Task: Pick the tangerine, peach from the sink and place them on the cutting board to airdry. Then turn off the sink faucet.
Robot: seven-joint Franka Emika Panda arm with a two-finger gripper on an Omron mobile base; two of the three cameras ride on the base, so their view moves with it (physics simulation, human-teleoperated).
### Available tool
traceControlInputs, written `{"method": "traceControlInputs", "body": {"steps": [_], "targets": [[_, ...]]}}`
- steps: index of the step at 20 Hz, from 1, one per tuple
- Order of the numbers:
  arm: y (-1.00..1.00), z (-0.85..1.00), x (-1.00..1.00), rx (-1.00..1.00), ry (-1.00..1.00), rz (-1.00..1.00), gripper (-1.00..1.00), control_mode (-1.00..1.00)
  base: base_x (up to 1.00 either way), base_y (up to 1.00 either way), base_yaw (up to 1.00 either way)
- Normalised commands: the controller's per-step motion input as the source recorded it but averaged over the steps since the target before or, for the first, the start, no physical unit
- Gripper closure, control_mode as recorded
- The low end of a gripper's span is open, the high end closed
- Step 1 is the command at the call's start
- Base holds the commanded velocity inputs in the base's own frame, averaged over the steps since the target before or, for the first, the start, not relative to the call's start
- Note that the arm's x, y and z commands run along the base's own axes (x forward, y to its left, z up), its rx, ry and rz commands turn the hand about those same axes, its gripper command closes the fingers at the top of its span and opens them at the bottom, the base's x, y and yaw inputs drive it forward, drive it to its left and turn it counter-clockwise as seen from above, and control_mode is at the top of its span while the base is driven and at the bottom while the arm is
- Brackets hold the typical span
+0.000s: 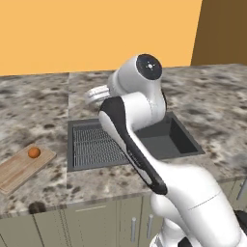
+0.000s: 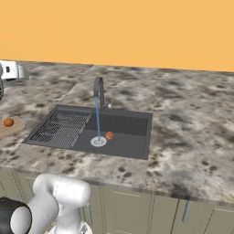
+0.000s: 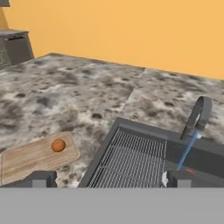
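Observation:
The tangerine (image 3: pixel 58 145) lies on the light wooden cutting board (image 3: pixel 26 162), left of the sink (image 3: pixel 114 131); it also shows as the tangerine (image 1: pixel 34 152) on the board (image 1: pixel 17 170) and as the tangerine (image 2: pixel 8 122). In the basin, the reddish peach (image 2: pixel 109 135) rests beside the silver drain (image 2: pixel 98 142). A blue stream of water runs from the dark sink faucet (image 2: pixel 98 90) down to the drain. My gripper (image 3: pixel 111 180) hovers above the counter between board and sink, open and holding nothing, its fingertips (image 3: pixel 41 178) far apart.
A ribbed draining grid (image 2: pixel 61 127) fills the sink's left half. A grey appliance (image 3: pixel 15 48) stands at the back left of the speckled counter (image 2: pixel 192 132). My own arm (image 1: pixel 137 144) hides much of the sink in the left base view.

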Motion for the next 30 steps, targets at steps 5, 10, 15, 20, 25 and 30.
{"method": "traceControlInputs", "body": {"steps": [5,10,15,20,25,30], "targets": [[-0.82,0.01,-0.73,0.11,0.08,-0.19,-1.0,-1.0,0.0,0.0,0.0],[-0.87,0.0,-0.62,0.12,0.08,-0.16,-1.0,-1.0,0.0,0.0,0.0],[-0.78,0.0,-0.49,0.06,0.04,-0.12,-1.0,-1.0,0.0,0.0,0.0],[-0.8,0.0,-0.32,0.07,0.09,-0.15,-1.0,-1.0,0.0,0.0,0.0],[-0.62,-0.01,-0.13,0.02,0.06,-0.08,-1.0,-1.0,0.0,0.0,0.0],[-0.06,0.0,0.03,-0.03,0.0,0.11,-1.0,-1.0,0.0,0.0,0.0]]}}
